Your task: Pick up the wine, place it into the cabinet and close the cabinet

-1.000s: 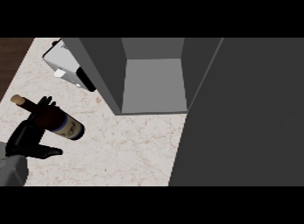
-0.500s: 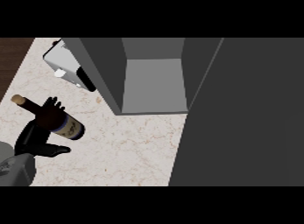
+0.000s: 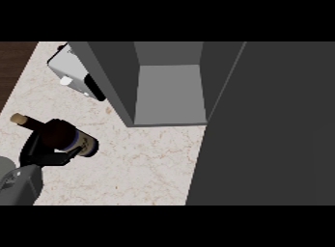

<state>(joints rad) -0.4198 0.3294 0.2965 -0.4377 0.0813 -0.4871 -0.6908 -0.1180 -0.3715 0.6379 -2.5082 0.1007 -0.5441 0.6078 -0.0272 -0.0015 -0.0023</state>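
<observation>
A dark wine bottle point(image 3: 64, 137) with a cork top and a pale label is over the marble counter point(image 3: 134, 169) at the left. My left hand point(image 3: 43, 153) is curled round its lower body from the near side, and the neck points to the back left. The grey cabinet point(image 3: 170, 91) stands open to the right of the bottle, and its inner shelf shows bare. Its dark door point(image 3: 277, 125) is swung wide and fills the right of the view. My right hand does not show.
A white and black appliance point(image 3: 74, 77) sits at the back left, against the cabinet's left wall point(image 3: 113, 72). The counter's left edge runs along a dark wooden floor point(image 3: 6, 72).
The bottle still lies tilted in my left hand, its cork a little nearer to me. My forearm has risen closer into view.
</observation>
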